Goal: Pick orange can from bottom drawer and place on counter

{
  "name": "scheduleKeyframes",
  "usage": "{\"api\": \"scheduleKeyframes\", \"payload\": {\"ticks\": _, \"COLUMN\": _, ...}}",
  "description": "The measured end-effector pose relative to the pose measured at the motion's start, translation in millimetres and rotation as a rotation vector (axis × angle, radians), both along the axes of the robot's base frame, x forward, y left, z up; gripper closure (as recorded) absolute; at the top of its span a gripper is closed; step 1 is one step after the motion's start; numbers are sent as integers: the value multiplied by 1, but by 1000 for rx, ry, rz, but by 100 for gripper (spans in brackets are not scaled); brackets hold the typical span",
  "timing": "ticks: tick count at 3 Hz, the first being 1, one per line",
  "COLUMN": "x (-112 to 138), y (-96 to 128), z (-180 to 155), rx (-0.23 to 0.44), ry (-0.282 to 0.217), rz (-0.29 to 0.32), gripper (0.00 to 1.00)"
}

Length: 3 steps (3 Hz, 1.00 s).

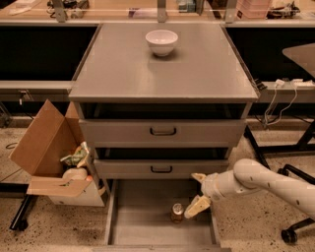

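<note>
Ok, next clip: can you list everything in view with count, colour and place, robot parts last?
orange can: one, orange-brown with silver top, upright in the bottom drawer, right of centre
bottom drawer: one, grey, pulled open at floor level
counter: one, matte grey, top of the cabinet
bowl: one, white, on the counter near its back edge
drawer fronts: two, grey with black handles, above the bottom drawer
cardboard box: one, brown, open, on the floor left of the cabinet
wooden bench: one, light wood, behind the cabinet
arm: one, white, reaching in from the right
gripper: one, pale, open, over the bottom drawer close beside the orange can
</note>
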<state>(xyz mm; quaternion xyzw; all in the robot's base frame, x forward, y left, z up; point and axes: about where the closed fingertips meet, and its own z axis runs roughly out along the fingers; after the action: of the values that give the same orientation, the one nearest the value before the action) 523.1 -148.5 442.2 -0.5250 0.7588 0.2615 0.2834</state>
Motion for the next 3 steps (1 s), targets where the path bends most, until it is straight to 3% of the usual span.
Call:
{"api": "scheduleKeyframes", "payload": {"ticks": 2, "x": 5, "y": 1, "z": -16, "rx": -10, "ry": 1, "rz": -4, "gripper": 0}}
{"api": "scheduleKeyframes", "payload": {"ticks": 3, "x": 17, "y": -3, "z": -57, "rx": -28, "ry": -6, "rz": 3, "gripper": 0}}
